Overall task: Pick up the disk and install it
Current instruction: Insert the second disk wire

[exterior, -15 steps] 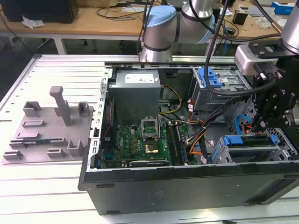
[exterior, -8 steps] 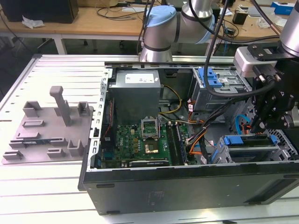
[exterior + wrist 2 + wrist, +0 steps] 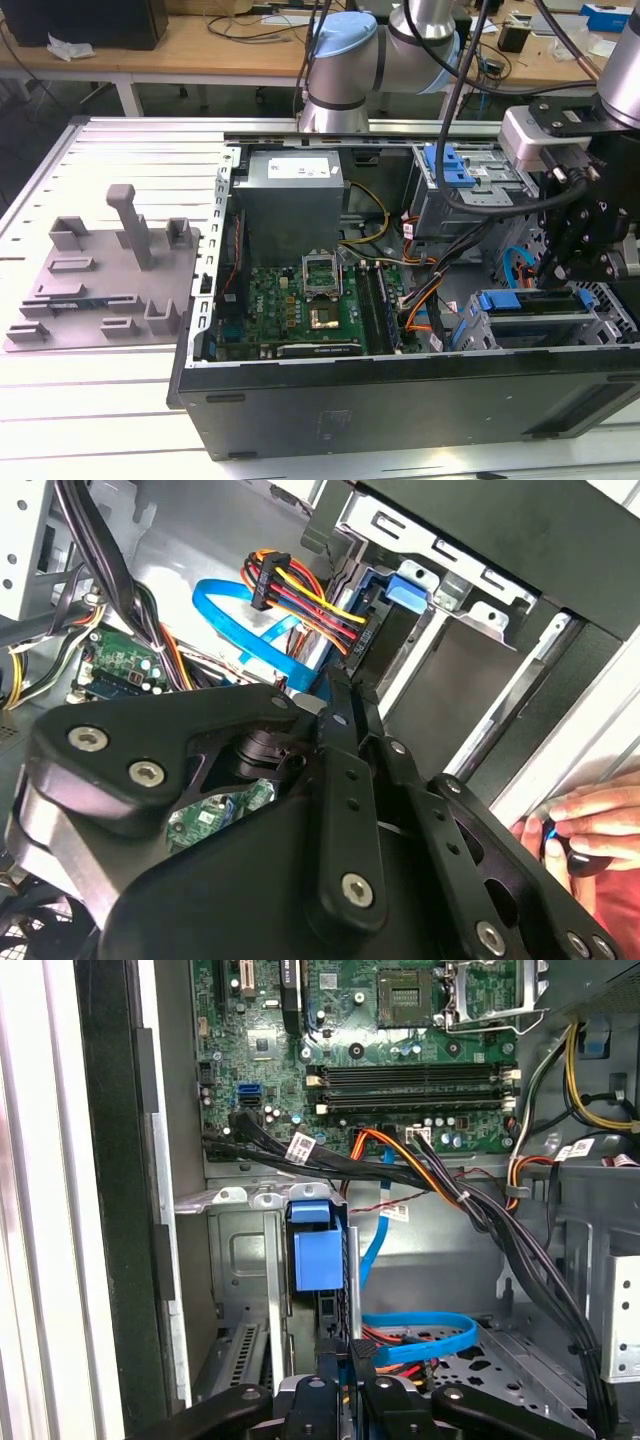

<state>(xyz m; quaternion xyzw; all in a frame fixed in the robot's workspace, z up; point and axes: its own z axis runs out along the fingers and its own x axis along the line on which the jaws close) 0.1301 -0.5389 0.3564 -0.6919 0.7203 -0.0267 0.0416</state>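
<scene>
Well, my gripper (image 3: 350, 1365) has its fingers (image 3: 364, 1358) drawn narrow, almost together, with a thin cable connector clamped between them. Just beyond the tips, the disk (image 3: 318, 1252) stands edge-on in the drive cage (image 3: 235, 1197), blue frame outward; it sits at the lower right of the exterior view. I judge the step to be seating the connector. Doing that well means pressing squarely into the socket and keeping off the blue cable (image 3: 420, 1330). The white label on the power supply (image 3: 296, 172) is too small to read.
</scene>
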